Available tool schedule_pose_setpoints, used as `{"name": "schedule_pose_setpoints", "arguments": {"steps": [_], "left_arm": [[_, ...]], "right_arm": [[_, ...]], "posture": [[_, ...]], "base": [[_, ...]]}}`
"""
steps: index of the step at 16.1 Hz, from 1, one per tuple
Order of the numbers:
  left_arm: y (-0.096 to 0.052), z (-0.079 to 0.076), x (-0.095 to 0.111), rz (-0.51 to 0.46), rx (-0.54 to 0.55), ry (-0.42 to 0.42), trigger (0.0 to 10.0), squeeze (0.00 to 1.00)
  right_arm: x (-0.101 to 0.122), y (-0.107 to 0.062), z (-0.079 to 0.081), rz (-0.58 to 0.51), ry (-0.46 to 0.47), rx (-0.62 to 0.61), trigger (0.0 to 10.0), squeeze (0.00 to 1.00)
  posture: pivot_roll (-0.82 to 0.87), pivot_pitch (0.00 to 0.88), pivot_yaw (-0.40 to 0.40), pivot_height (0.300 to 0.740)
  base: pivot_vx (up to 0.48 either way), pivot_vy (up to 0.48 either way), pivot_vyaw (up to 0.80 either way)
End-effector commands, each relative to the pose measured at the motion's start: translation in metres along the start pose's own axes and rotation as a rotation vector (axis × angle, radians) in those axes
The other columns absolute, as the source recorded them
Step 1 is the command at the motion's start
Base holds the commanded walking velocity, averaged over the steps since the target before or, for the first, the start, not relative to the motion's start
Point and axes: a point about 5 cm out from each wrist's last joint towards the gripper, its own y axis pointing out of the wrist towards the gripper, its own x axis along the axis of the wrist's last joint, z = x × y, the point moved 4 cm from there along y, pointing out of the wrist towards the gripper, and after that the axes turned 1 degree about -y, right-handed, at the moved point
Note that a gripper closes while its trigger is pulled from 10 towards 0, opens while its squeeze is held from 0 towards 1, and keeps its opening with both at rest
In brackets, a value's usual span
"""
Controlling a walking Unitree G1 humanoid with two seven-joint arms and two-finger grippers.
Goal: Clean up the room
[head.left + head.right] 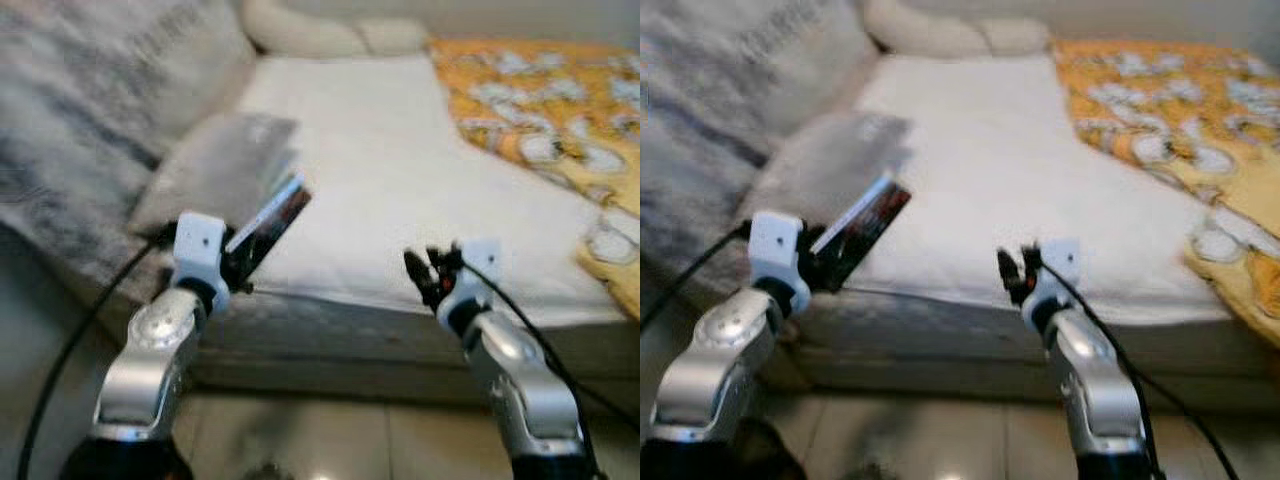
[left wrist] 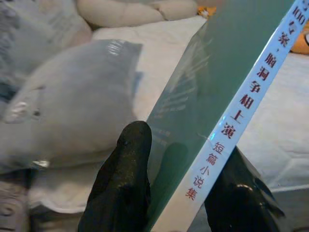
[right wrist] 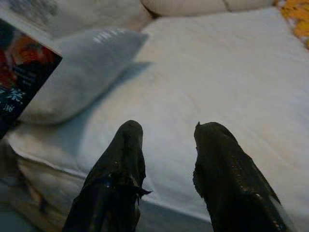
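left hand raised, pinching book at bed edge — right hand raised, fingers spread, empty.

Between the black fingers of my left gripper sits a thin paperback book whose one cover is dull grey-green, whose spine is pale blue-white with a column of red characters, and whose other cover is dark with red and orange artwork. The mattress sheet is plain off-white, the soft grey pillow on it is a flat silvery grey, and the large cushion beside it is light grey with a darker print. An orange quilt carries a white and grey blotched pattern, the cream bolster is unpatterned, and my arms are silver with black fingers on my right gripper too.
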Motion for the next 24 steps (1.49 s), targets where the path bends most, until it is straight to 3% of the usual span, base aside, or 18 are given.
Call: {"name": "schedule_pose_setpoints", "arguments": {"steps": [1, 8, 10, 19, 22, 24], "left_arm": [[0.000, 0.003, 0.014, -0.049, 0.003, 0.016, 10.0, 0.00], [0.002, -0.004, 0.014, -0.050, -0.039, 0.016, 10.0, 0.00], [0.003, -0.009, 0.017, -0.064, -0.068, 0.000, 10.0, 0.00], [0.003, -0.021, 0.026, -0.089, -0.154, -0.075, 10.0, 0.00], [0.002, -0.022, 0.028, -0.088, -0.185, -0.097, 10.0, 0.00], [0.005, -0.014, 0.036, -0.098, -0.183, -0.154, 10.0, 0.00]], "right_arm": [[0.000, 0.000, 0.000, -0.002, 0.007, -0.001, 10.0, 0.00], [-0.002, -0.002, 0.001, 0.004, 0.029, -0.002, 10.0, 0.00], [-0.001, -0.003, 0.000, -0.002, 0.036, -0.006, 10.0, 0.00], [0.004, -0.009, -0.006, -0.018, 0.020, -0.007, 10.0, 0.00], [0.006, -0.011, -0.011, -0.013, 0.003, -0.001, 10.0, 0.00], [0.008, -0.013, -0.017, -0.006, -0.017, 0.003, 10.0, 0.00]], "posture": [[0.04, 0.000, 0.045, 0.740], [0.03, 0.000, 0.055, 0.740], [0.02, 0.000, 0.060, 0.740], [0.00, 0.000, 0.065, 0.740], [-0.01, 0.000, 0.065, 0.740], [-0.01, 0.000, 0.068, 0.740]], "base": [[0.330, 0.000, 0.00], [0.329, 0.000, -0.06], [0.330, 0.000, -0.80], [0.327, 0.000, 0.00], [0.305, 0.000, 0.00], [0.000, 0.000, 0.00]]}}
